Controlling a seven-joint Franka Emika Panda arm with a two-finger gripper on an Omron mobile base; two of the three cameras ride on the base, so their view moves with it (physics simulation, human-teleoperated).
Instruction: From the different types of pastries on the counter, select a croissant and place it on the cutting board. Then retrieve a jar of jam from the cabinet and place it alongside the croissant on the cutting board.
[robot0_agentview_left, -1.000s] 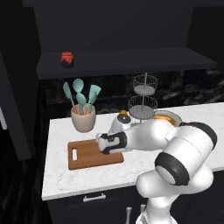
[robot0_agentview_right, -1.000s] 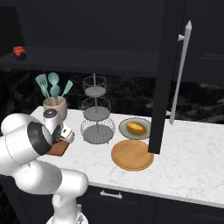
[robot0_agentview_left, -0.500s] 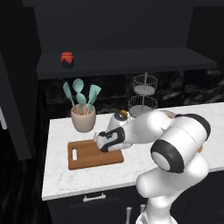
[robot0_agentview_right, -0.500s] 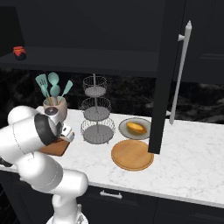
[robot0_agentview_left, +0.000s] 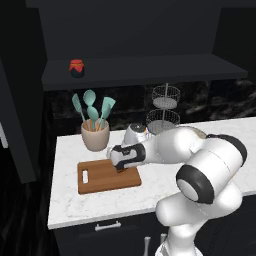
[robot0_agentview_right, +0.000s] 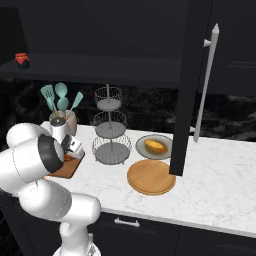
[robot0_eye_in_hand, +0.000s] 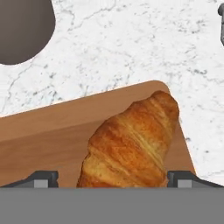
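White marble desk (robot0_agentview_left: 90, 210): tool (robot0_eye_in_hand: 112, 181) spread wide over the croissant (robot0_eye_in_hand: 131, 140), which lies at the cutting board's (robot0_eye_in_hand: 43, 135) corner, fingertips (robot0_eye_in_hand: 41, 178) flanking it.

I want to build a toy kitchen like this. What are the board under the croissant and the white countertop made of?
The cutting board looks like smooth brown wood, matte, with faint grain. The counter looks like polished white marble with grey veins, though it could be imitation stone.

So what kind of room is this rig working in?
A simulated home kitchen, by the look of it: a white marble-look counter over dark drawers, a cup of utensils by the wall, and a croissant lying on a wooden cutting board.
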